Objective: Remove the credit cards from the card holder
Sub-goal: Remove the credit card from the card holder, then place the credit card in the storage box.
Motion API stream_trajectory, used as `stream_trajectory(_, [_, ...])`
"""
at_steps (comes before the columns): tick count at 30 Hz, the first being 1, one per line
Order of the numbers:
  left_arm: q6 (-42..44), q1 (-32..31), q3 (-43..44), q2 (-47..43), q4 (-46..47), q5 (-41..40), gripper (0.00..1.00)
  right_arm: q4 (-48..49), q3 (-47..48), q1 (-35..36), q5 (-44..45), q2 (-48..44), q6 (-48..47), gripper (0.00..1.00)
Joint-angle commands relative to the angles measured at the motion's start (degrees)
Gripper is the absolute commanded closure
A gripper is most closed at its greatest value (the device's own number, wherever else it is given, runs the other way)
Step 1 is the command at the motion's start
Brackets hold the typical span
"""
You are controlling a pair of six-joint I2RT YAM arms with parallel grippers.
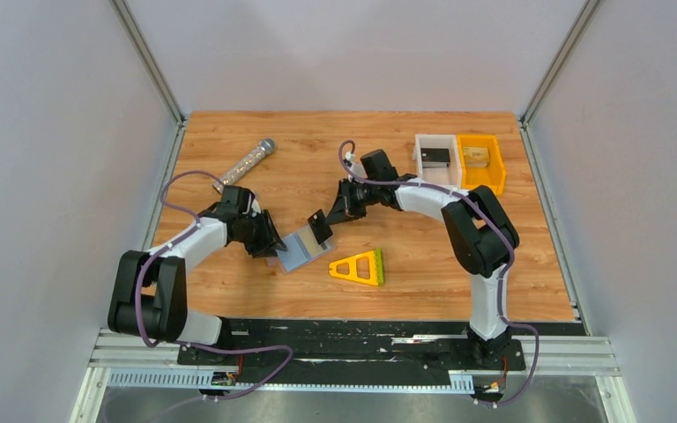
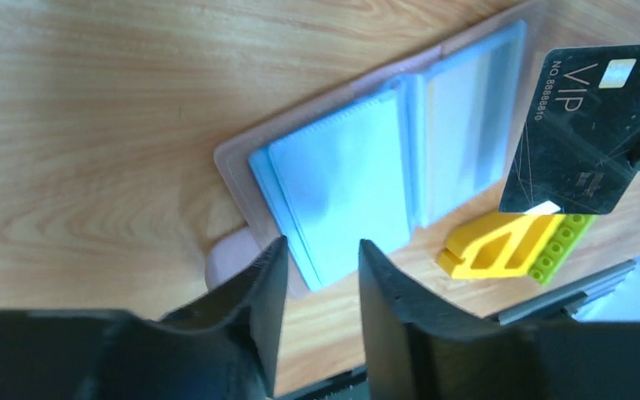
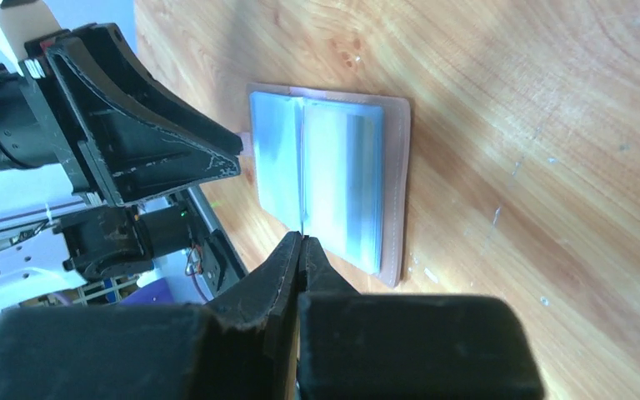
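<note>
The card holder (image 1: pixel 304 249) lies open on the wood table, its blue-grey clear sleeves facing up inside a brownish cover; it also shows in the left wrist view (image 2: pixel 367 175) and the right wrist view (image 3: pixel 333 183). My right gripper (image 1: pixel 328 220) is shut on a black credit card (image 1: pixel 320 226) marked VIP (image 2: pixel 592 125) and holds it above the holder's right part. In the right wrist view its jaws (image 3: pixel 302 246) are pressed together on the card, seen edge-on. My left gripper (image 1: pixel 269 242) is open at the holder's left edge, with a sleeve corner between its fingertips (image 2: pixel 321 254).
A yellow-and-green triangular frame (image 1: pixel 359 267) lies just right of the holder, also in the left wrist view (image 2: pixel 517 246). A white bin (image 1: pixel 420 167) and an orange bin (image 1: pixel 499 172) stand at the back right. A metallic tube (image 1: pixel 244 164) lies at the back left.
</note>
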Motion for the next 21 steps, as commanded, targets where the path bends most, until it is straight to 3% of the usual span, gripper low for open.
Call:
stream_trajectory(1, [3.11, -0.2, 5.34, -5.6, -6.42, -0.04, 0.48, -3.92, 1.19, -1.2, -5.24, -5.21, -6.26, 1.0])
stream_trajectory(9, [6.67, -0.26, 7.9, -13.27, -6.3, 10.2, 0.25, -12.17, 1.41, -1.55, -14.42, -9.63, -15.33, 1.0])
stream_trajectory(13, [6.11, -0.87, 7.57, -14.78, -2.21, 17.05, 0.25, -14.14, 1.72, -1.02, -17.58, -10.95, -16.47, 1.0])
stream_trajectory(21, [5.52, -4.23, 8.27, -13.84, 1.65, 23.41, 0.23, -15.06, 1.89, 1.55, -20.75, -12.99, -16.99, 1.0])
